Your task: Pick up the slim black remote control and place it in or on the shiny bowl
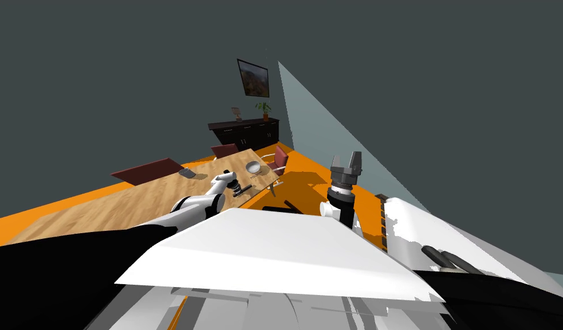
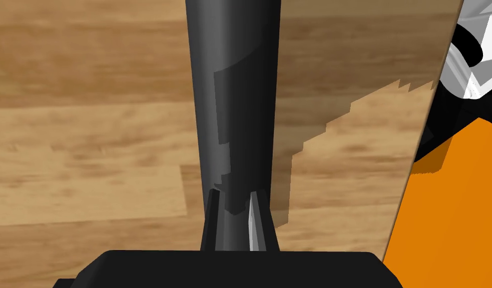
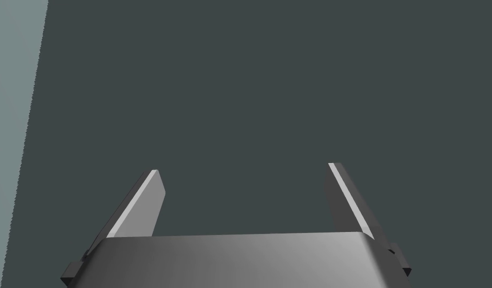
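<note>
My left gripper (image 2: 234, 200) is clamped on the sides of the slim black remote (image 2: 234, 100), close to the wooden table's (image 2: 89, 125) edge. The shiny bowl (image 1: 252, 167) stands near its far end. The fingers of my right gripper (image 3: 243, 169) are apart.

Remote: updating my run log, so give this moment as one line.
left claw shut on remote | remote over table near edge | bowl on table, apart | right claw open, raised
</note>
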Available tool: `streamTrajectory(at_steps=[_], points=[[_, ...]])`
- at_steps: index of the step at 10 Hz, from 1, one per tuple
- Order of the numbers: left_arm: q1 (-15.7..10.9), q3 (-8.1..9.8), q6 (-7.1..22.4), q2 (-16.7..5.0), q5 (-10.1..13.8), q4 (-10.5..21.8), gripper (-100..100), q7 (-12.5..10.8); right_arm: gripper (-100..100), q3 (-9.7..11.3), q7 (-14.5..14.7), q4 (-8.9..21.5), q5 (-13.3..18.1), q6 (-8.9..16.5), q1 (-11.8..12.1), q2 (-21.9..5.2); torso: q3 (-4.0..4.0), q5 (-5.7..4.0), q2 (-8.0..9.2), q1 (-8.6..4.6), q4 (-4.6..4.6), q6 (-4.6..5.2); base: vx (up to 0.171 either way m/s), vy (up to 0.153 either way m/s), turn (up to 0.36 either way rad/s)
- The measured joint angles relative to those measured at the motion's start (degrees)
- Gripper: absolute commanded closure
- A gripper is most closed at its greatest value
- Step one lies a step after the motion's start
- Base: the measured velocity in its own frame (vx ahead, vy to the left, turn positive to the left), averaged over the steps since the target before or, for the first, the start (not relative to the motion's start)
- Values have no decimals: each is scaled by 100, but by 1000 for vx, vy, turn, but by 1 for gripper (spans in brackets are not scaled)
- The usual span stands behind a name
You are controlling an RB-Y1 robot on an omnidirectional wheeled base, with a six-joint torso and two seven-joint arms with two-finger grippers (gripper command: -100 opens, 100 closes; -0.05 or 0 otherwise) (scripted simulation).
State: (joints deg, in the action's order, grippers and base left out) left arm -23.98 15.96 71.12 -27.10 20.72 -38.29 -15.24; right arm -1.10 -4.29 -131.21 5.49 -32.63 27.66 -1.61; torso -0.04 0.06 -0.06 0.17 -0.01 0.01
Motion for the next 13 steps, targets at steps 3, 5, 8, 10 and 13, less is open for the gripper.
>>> streamTrajectory(at_steps=[3,5,8,10,13], points=[[-16,-2,125,-18,-2,-110,100,-44,0,0,0,0,0,0,0,0,-1,1,-1,4,-1,0,-8,-8,-30],[67,187,110,-137,2,-26,100,-44,0,0,0,0,0,0,0,0,3,-2,6,2,-1,-3,-21,-24,-51],[157,432,27,-319,18,156,100,22,0,0,0,0,0,0,0,0,2,-3,4,0,0,-5,-12,-19,-41],[576,770,218,-453,40,-249,100,-48,0,0,0,0,0,0,0,0,6,-6,12,-5,0,-14,-20,-28,-49],[407,862,33,-594,40,132,100,32,0,0,0,0,0,0,0,0,-1,-2,-2,1,-1,-10,-3,-6,-20]])
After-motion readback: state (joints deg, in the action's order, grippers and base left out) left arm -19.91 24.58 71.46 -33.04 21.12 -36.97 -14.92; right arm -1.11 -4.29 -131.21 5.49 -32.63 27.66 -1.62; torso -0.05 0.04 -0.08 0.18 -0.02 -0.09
